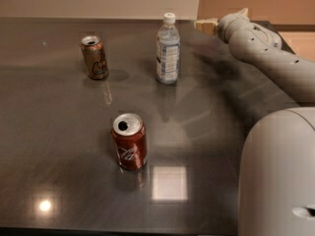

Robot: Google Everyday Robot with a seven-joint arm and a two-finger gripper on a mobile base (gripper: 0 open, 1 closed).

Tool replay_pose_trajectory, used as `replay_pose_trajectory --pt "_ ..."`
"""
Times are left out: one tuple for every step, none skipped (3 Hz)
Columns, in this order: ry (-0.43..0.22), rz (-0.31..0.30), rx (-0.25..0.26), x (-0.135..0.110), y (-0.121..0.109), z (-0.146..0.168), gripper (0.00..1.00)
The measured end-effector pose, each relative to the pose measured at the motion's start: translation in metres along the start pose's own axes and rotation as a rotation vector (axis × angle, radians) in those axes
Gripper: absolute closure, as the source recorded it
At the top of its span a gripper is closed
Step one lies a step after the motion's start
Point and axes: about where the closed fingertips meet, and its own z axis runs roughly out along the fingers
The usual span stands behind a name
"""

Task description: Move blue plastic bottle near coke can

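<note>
3 containers stand upright: the blue plastic bottle (pixel 168 53) at 1 o'clock from the coke can (pixel 129 144), well apart; a brown can (pixel 94 58) at 11. The gripper (pixel 206 26) hovers at 2 o'clock of the bottle, fully open. A sideways nudge could topple the tall bottle.

light: dim, warm | glare: 2 bright patches on table (pixel 59 132) front | shadows: soft | gripper (pixel 205 26): table's far right edge
</note>
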Motion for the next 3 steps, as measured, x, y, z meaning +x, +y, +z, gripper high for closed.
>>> replay_pose_trajectory --pt "-0.021 0.009 -0.006 -0.003 0.0 0.009 0.0" --pt "-0.027 0.002 -0.012 -0.005 0.001 0.019 0.0" --pt "-0.008 -0.014 -0.021 -0.003 -0.001 0.042 0.0"
